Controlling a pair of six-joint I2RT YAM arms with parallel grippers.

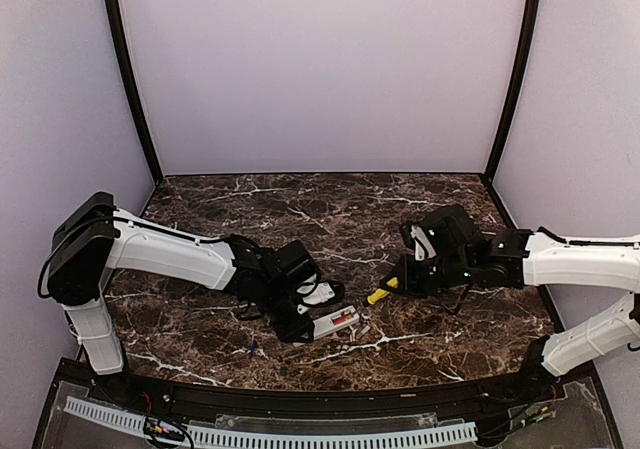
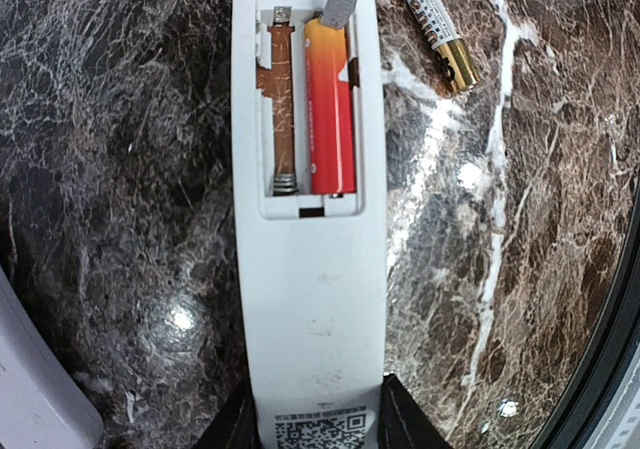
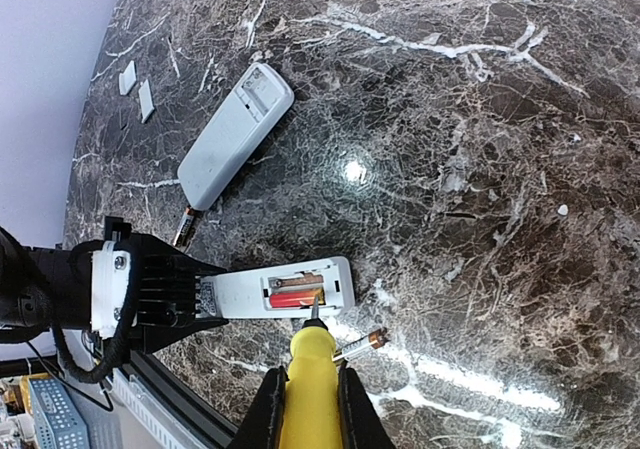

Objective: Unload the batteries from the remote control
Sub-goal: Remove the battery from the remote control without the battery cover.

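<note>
L jaws clamp the remote (image 2: 305,299) by its bottom-of-frame end. We see 1 red battery (image 2: 330,109) in the bay, long axis along the remote, empty slot to its left. R jaws grip the screwdriver (image 3: 310,369), blade at the cell's top end, so R arm is nearer. Counts: 2 loose batteries on the tabletop, 1 spare remote (image 3: 232,134), 2 covers (image 3: 128,77).
</note>
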